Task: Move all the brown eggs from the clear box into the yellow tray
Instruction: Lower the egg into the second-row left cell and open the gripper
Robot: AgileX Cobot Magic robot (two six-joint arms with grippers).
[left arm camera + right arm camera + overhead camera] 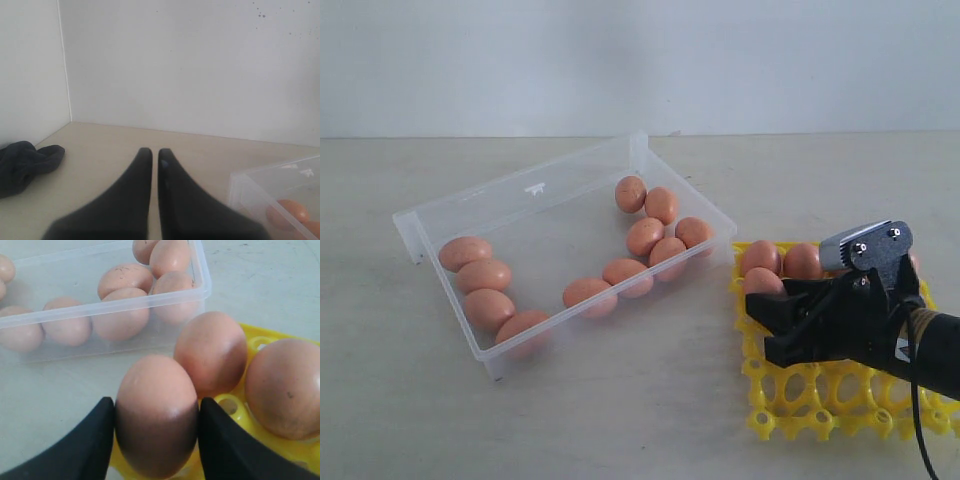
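While over yellow tray edge, brown egg sits clamped tight inside right pincer.

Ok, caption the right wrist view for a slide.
Right pincer grips a brown egg over the yellow tray beside two seated eggs, clear box behind.

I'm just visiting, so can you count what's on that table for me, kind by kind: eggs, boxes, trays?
brown eggs: 16 visible (11 in the box, 5 at the tray)
clear box: 1
yellow tray: 1
Total: 18
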